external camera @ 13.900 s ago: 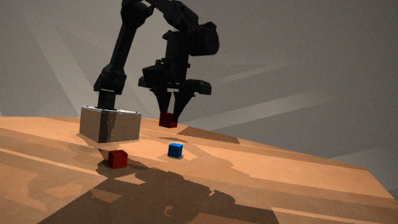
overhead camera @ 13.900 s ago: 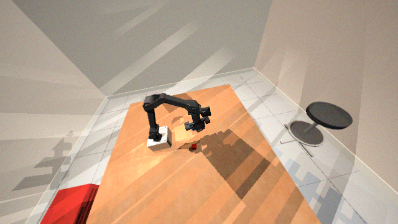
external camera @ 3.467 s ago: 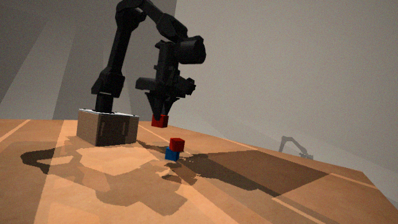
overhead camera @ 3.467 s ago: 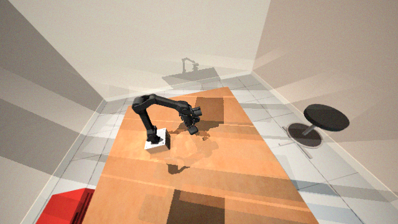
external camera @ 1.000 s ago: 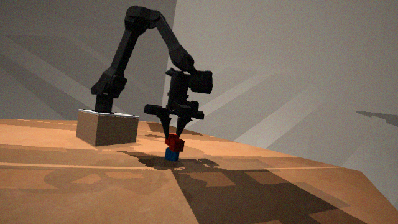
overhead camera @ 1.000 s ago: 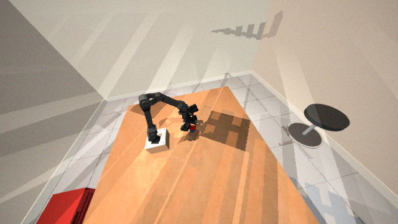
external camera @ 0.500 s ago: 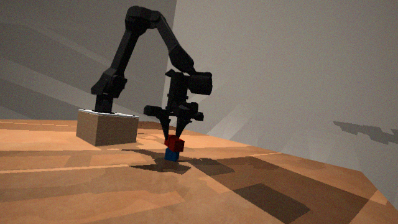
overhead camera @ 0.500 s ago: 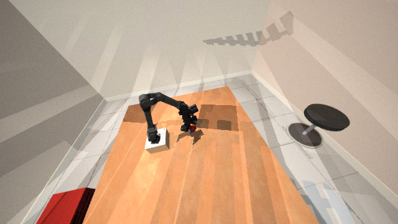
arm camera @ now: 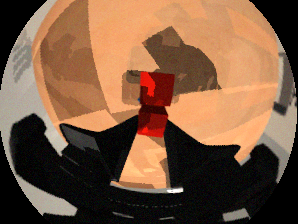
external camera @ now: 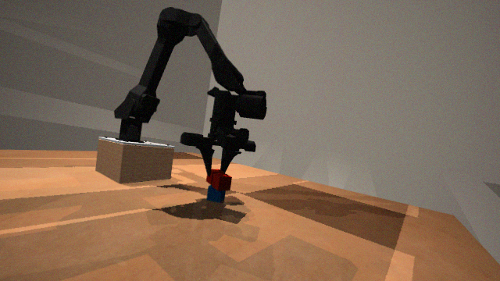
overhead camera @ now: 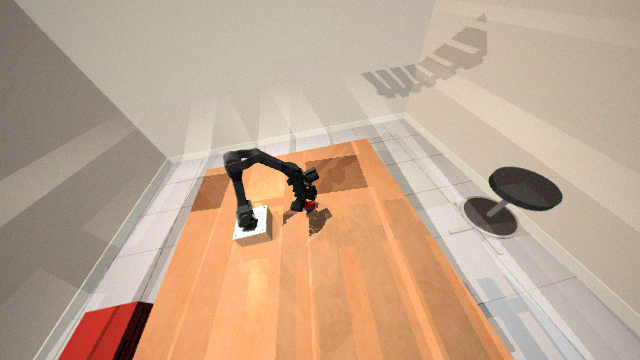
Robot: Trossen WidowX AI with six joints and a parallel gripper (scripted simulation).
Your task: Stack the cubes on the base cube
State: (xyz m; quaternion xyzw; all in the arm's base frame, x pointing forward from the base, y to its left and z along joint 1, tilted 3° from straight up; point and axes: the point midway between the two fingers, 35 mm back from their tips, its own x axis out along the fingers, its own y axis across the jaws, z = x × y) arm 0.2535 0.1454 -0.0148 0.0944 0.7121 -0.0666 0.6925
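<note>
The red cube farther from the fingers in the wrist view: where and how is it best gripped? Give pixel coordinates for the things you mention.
Probably from above, on its left and right faces in that view. The red cube [overhead camera: 310,204] [external camera: 222,182] [arm camera: 159,89] has flat, opposite sides there; the nearer red cube [external camera: 213,174] [arm camera: 151,124] crowds its near side. Grip high, above the blue cube [overhead camera: 308,211] [external camera: 216,194].
</note>
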